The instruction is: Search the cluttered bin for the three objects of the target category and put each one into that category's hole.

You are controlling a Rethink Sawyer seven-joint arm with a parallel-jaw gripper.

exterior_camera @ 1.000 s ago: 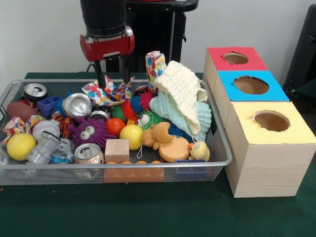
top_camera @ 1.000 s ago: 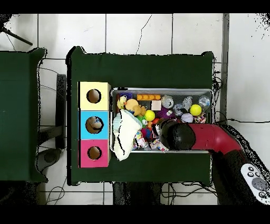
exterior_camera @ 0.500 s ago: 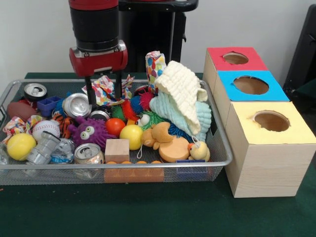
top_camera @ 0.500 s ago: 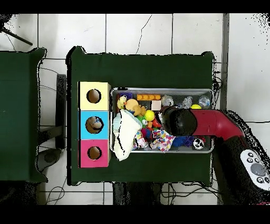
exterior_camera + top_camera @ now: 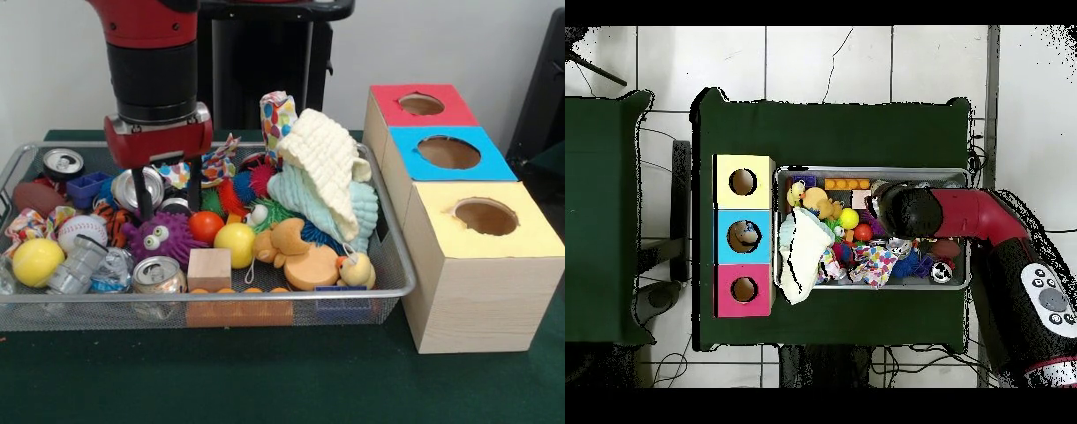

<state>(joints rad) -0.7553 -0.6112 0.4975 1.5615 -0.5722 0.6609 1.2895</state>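
The gripper [image 5: 169,194] hangs low over the left half of the wire basket [image 5: 265,295], its two dark fingers [image 5: 146,196] spread apart with nothing between them. One finger stands in front of a crushed silver can [image 5: 134,188], the other just to its right, so the open jaws look set either to close on that can or to probe the clutter around it. Just below the fingertips sit a purple fuzzy toy [image 5: 161,235] with googly eyes and a small red ball [image 5: 205,226].

Around these lie a yellow ball [image 5: 235,245], a wooden block [image 5: 209,269], a second can [image 5: 159,275] lying near the basket's front rim, a baseball [image 5: 81,232] and another yellow ball [image 5: 37,261] towards the left end. A confetti-patterned cloth [image 5: 210,164] lies bunched just beside the wrist. To the right a pile of cream and pale green towels [image 5: 327,181] leans against that end of the basket, likely hiding whatever is under it.

Beside the basket stand three boxes with round holes, red [image 5: 422,104], blue [image 5: 448,151] and yellow [image 5: 485,217]. In the overhead view the arm [image 5: 965,215] reaches across the basket from its base side and covers the items beneath it. No item has been lifted yet; the search appears under way.
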